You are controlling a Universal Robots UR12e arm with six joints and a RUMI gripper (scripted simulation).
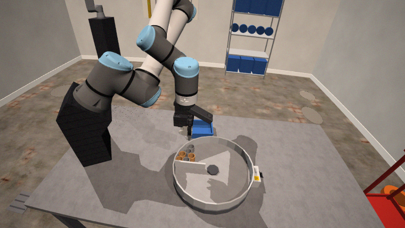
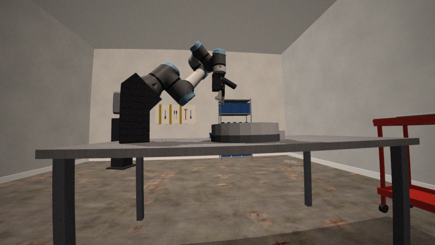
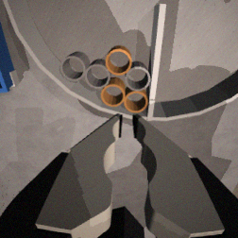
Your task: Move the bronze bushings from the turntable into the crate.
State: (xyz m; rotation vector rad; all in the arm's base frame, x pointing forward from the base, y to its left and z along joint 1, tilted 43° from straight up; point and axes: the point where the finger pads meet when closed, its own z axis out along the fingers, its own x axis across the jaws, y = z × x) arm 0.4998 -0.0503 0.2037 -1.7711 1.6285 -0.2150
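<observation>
Fingers [image 1: 189,132] [image 2: 223,99]: drawn nearly together, a thin gap at the tips, holding nothing; above the desk [image 1: 297,158] [image 2: 225,151] [image 3: 38,142]
Bronze bushings [image 1: 191,157] [image 3: 112,99]: three, upright on the turntable [image 1: 211,201] [image 2: 244,129] [image 3: 198,33]
Steel bushings [image 1: 188,151] [image 3: 97,76]: three, clustered with the bronze
White divider [image 1: 190,162] [image 3: 157,57]: just beside the cluster
Blue crate [image 1: 201,126] [image 2: 209,135] [image 3: 5,61]: near the turntable's rim, partly hidden in the top view; full contents, cannot tell

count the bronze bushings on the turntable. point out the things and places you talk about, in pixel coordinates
3. All three bronze bushings [image 1: 191,157] [image 3: 113,95] stand inside the turntable's rim [image 1: 218,204] [image 3: 44,70]: two side by side nearest the fingers [image 1: 189,133] [image 2: 223,101], one beyond them. The crate's interior is partly hidden, so others may be there.
</observation>
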